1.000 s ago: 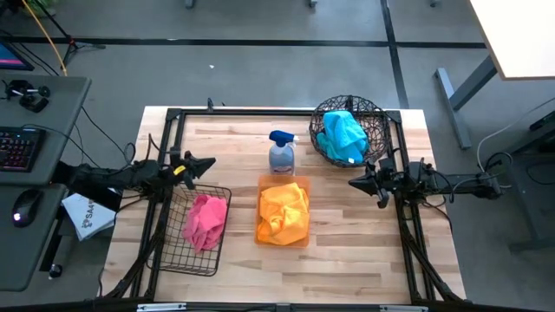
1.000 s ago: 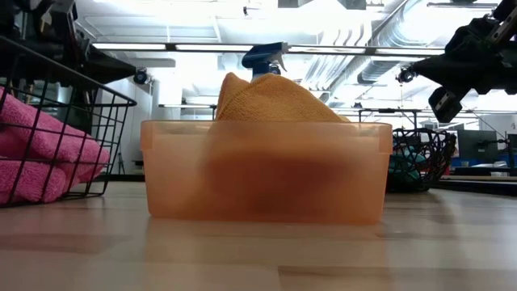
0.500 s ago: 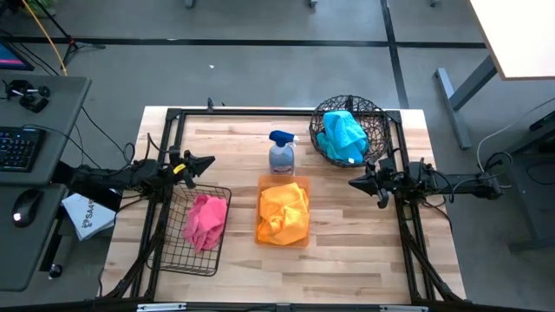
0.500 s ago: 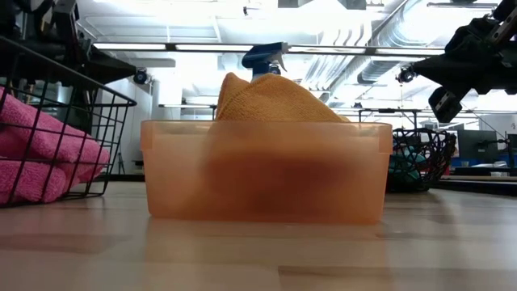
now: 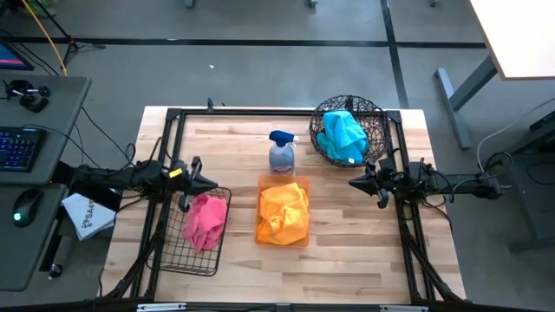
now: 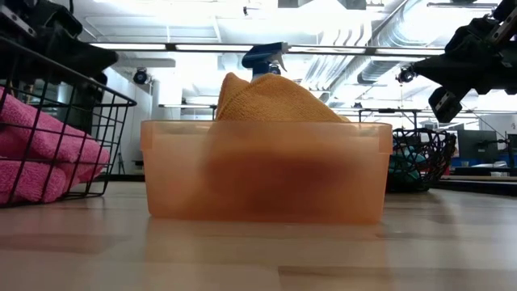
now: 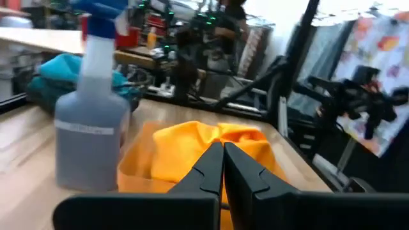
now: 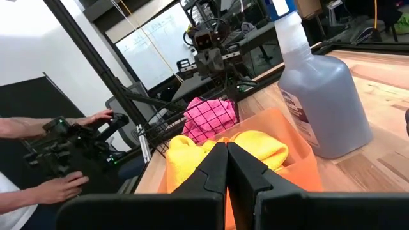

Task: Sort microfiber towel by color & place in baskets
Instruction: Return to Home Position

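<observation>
Change over the last second is all on the left arm. The left gripper (image 5: 208,183) has swung slightly off its spot by the table frame. It now sits at the end rim of the black wire basket (image 5: 170,253), nose toward the middle of the table (image 5: 347,260). From overhead I can't tell whether it is clear of the rim or touching it. The low view only gives the arm's dark bulk at the top corner. Left wrist view shows its fingers (image 7: 211,163) pressed together with nothing between them: clenched, empty.

The right gripper (image 5: 353,182) hasn't budged. It is parked just beside the round wire bowl (image 5: 379,117), nose toward the orange bin (image 6: 266,174). Its fingers (image 8: 216,163) are also clamped together on nothing.

Towel status:
- pink towel (image 5: 205,222) is inside the black wire basket
- yellow towel (image 5: 283,212) is heaped in the orange bin, poking above its wall in the low view
- blue towel (image 5: 342,134) is in the round wire bowl
- spray bottle (image 5: 281,156) stands upright just behind the bin, untouched

No loose towel shows on the table, so the sort reads as done, with one colour per container. The left arm's shift looks like repositioning to park, not a new pick. What's left is probably just pulling that arm back. The only risk I see is it snagging the basket wire on the way.
</observation>
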`<state>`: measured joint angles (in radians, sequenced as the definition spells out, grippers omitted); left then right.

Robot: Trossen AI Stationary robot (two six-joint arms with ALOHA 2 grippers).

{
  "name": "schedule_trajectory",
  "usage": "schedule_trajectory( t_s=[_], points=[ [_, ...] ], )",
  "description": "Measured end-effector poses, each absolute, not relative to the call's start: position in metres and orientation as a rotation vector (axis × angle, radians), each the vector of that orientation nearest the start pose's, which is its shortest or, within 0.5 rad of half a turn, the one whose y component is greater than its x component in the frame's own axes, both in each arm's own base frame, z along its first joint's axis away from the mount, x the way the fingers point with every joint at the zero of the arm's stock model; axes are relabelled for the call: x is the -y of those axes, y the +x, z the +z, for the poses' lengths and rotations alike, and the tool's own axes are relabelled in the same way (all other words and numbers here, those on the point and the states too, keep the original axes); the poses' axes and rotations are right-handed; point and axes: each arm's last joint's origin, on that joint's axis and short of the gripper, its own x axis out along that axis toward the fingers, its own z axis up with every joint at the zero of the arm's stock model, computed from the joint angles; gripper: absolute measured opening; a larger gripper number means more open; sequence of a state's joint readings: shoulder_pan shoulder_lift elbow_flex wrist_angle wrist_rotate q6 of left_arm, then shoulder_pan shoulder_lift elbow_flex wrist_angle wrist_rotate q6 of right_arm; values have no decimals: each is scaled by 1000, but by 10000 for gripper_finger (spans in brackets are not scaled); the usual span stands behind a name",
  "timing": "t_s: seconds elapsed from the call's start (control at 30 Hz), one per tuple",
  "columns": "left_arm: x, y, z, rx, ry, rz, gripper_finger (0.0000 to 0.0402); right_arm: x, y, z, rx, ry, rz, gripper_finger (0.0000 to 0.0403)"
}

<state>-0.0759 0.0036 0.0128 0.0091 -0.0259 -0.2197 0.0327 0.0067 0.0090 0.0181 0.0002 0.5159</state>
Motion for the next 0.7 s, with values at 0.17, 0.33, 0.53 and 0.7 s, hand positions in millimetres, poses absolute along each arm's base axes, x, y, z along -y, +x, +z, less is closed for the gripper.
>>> schedule_trajectory(
  t_s=[0.17, 0.33, 0.53, 0.7],
  points=[
    [8, 97, 169, 15, -208, -55, 0, -3, 98, 168, 12, 516, 37, 0],
    [10, 97, 169, 14, -225, -75, 0, -3, 98, 168, 12, 516, 37, 0],
    [10, 97, 168, 1, -224, -78, 0, -3, 98, 168, 11, 516, 37, 0],
    [10, 97, 168, 3, -225, -77, 0, -3, 98, 168, 12, 517, 37, 0]
  ],
)
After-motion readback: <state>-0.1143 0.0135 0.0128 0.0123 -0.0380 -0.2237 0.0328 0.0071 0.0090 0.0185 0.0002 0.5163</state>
